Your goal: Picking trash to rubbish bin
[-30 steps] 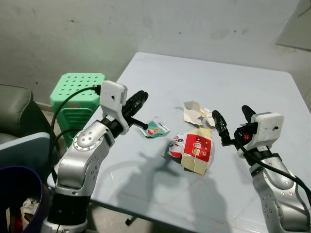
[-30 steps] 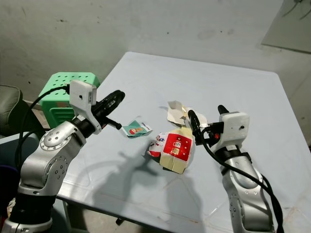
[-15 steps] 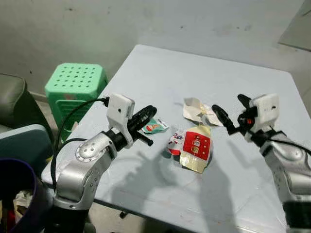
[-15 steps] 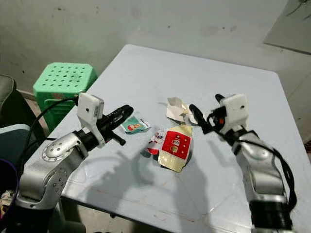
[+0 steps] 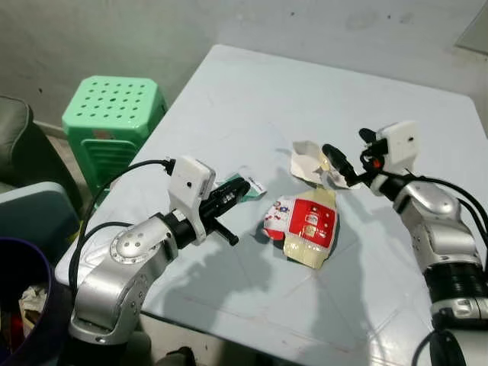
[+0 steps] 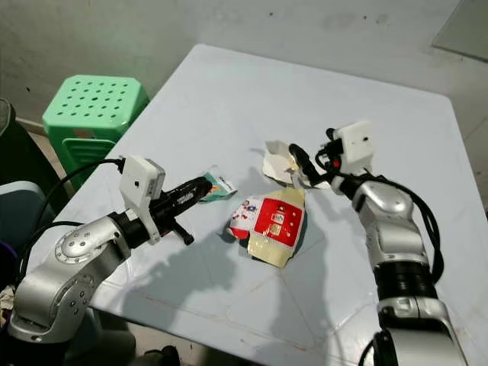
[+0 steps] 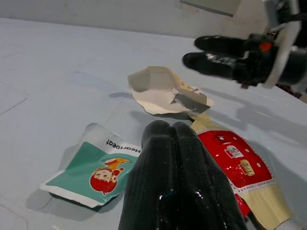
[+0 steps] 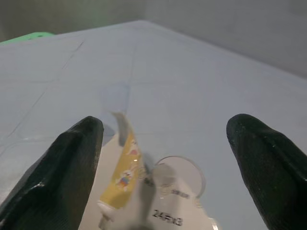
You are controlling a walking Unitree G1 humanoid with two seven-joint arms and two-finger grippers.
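Note:
Trash lies mid-table: a teal snack wrapper [image 7: 91,173], a red and yellow packet [image 5: 309,226] and a torn white carton piece [image 5: 308,163]. My left gripper [image 5: 238,189] is shut with nothing held, its tips well above the near edge of the teal wrapper [image 5: 252,185]. My right gripper [image 5: 350,151] is open, hovering low over the torn carton. In the right wrist view a yellow scrap [image 8: 125,167] and a white round lid [image 8: 178,178] lie between its fingers [image 8: 72,160]. The dark rubbish bin [image 5: 21,293] stands at the lower left.
The pale blue table [image 5: 305,84] has its near edge just below my left arm. A green plastic stool [image 5: 114,114] stands left of it. A grey seat [image 5: 34,217] and a dark sofa arm [image 5: 11,141] are beside the bin.
The camera has shifted. My left gripper has come lower but is still well above the table. My right gripper has moved away from the red packet to above the torn carton.

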